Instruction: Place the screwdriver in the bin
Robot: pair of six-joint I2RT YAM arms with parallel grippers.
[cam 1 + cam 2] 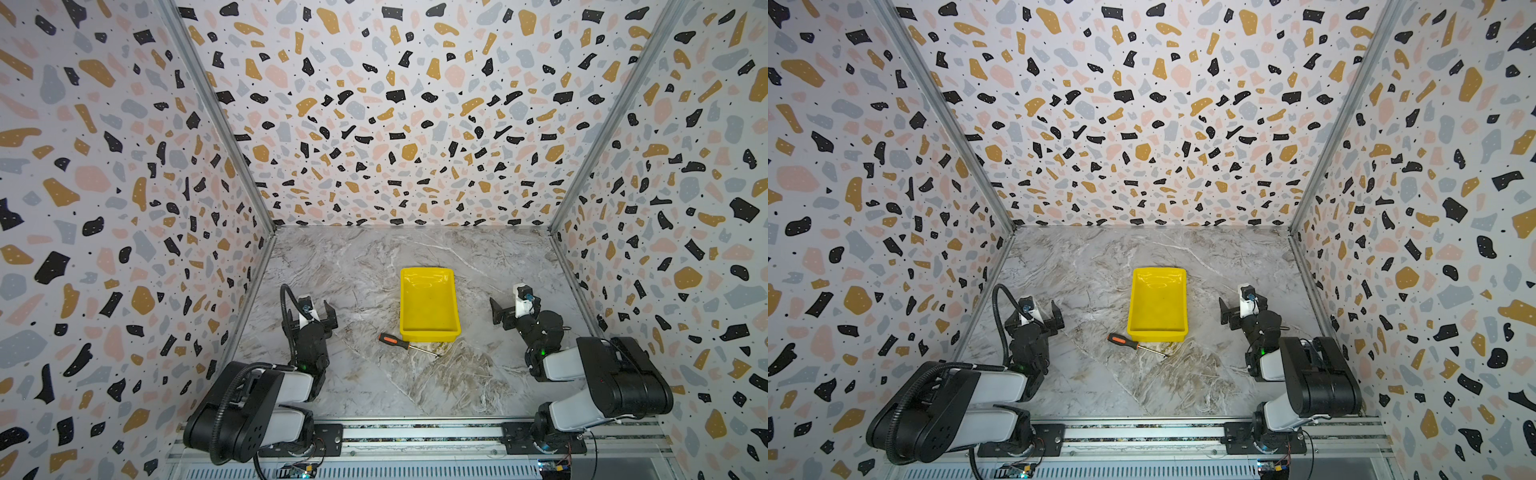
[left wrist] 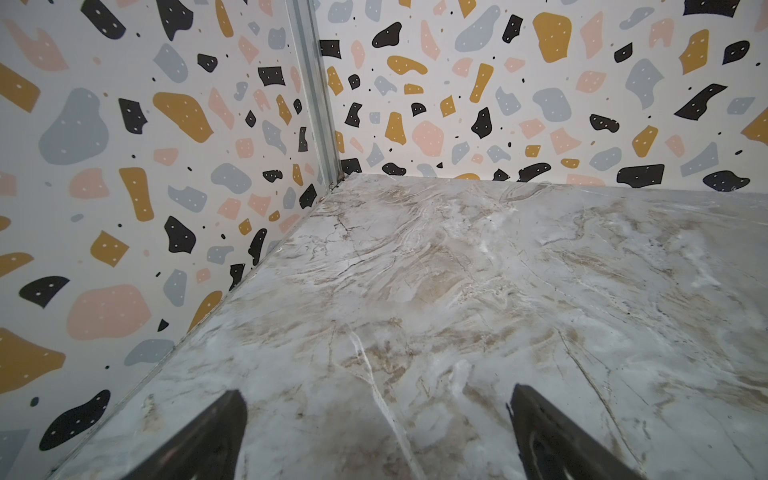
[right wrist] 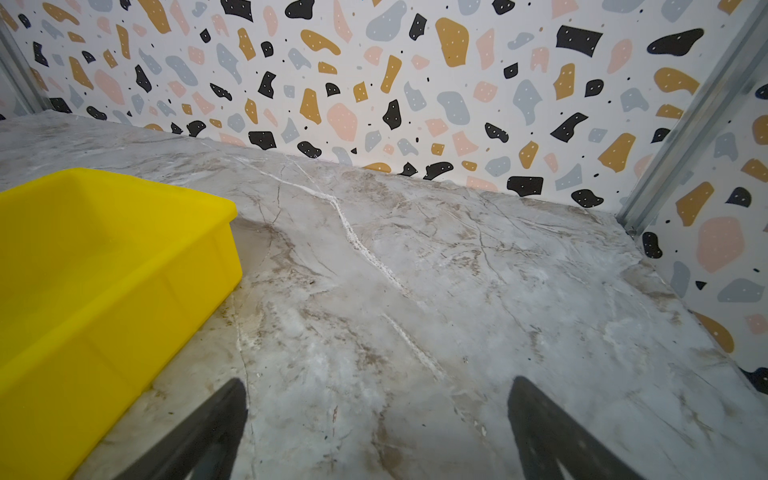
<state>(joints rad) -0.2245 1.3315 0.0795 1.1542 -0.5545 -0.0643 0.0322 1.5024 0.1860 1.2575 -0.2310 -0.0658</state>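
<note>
Both top views: high above the near edge, facing down and forward over the grey marble-patterned bench (image 1: 374,386). Wrist views: low, close over it, facing the terrazzo-patterned back wall (image 2: 540,104). Shared between right wrist and top: shallow bright yellow plastic bin (image 3: 124,324).

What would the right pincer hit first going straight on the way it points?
Likely the bare table, then the back wall; the right pincer points past the bin, which sits off to the side. Depth is unclear.

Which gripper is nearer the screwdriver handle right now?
Left. In a top view the left gripper is left of the screwdriver handle, slightly farther back; the right gripper is farther off, right of the bin.
</note>
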